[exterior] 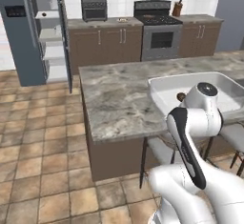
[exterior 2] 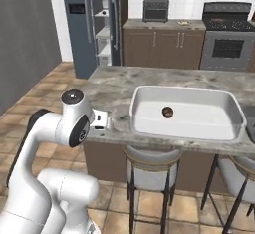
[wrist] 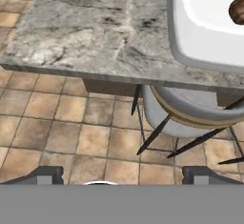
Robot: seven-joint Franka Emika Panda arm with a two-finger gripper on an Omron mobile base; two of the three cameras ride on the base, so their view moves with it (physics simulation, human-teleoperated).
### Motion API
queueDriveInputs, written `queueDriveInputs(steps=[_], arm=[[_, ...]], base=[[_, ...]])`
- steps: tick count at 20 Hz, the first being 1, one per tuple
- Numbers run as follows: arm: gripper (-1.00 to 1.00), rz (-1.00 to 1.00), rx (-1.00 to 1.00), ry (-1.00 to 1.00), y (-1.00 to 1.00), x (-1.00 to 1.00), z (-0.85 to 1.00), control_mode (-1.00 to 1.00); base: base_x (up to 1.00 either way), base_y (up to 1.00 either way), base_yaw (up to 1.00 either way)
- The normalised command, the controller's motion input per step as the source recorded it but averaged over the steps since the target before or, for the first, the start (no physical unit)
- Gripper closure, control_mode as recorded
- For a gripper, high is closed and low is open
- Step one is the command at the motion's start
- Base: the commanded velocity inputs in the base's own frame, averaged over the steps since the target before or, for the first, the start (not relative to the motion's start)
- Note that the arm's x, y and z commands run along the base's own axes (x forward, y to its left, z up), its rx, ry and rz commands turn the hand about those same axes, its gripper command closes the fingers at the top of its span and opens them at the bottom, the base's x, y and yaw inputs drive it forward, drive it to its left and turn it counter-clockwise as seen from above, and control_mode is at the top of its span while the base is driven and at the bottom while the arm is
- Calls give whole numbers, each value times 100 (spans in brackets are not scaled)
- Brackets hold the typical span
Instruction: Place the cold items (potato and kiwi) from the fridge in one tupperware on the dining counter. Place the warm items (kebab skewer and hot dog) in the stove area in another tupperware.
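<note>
Hand (wrist: 121, 182): fingers spread wide, holding nothing, poised over the tiled floor just short of the table edge.
Stool (wrist: 190, 111): round grey seat, thin dark legs, tucked under the table.
Table (wrist: 95, 32): grey marbled stone slab, smooth.
Tupperware (exterior 2: 149, 123): white, rectangular, rounded rim, shallow; rests on the table.
Cold item (exterior 2: 168, 112): small, brown, rounded, inside the tupperware; likely the kiwi or potato.
Fridge (exterior: 21, 42): door open, shelves visible, well apart.
Step advice: back away, drive to the fridge, and keep the hand spread for the remaining cold item.

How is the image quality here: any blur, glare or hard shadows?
Left base view: soft, even light, fridge slightly blurred. Right base view: white tub evenly lit, faint shading inside, no glare. Hand view: sharpest on the counter; the stool casts no clear floor shadow.
</note>
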Motion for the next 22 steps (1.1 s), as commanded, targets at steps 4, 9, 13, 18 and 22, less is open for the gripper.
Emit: queueDriveInputs(steps=[4, 9, 13, 18, 22], arm=[[-100, 0, 0, 0, 0, 0, 0, 100], [-100, 0, 0, 0, 0, 0, 0, 100], [-100, 0, 0, 0, 0, 0, 0, 100], [-100, 0, 0, 0, 0, 0, 0, 100], [-100, 0, 0, 0, 0, 0, 0, 100]], base=[[0, 100, -11], [0, 100, -10], [11, 100, -10], [33, 100, -13], [72, 100, -19]])
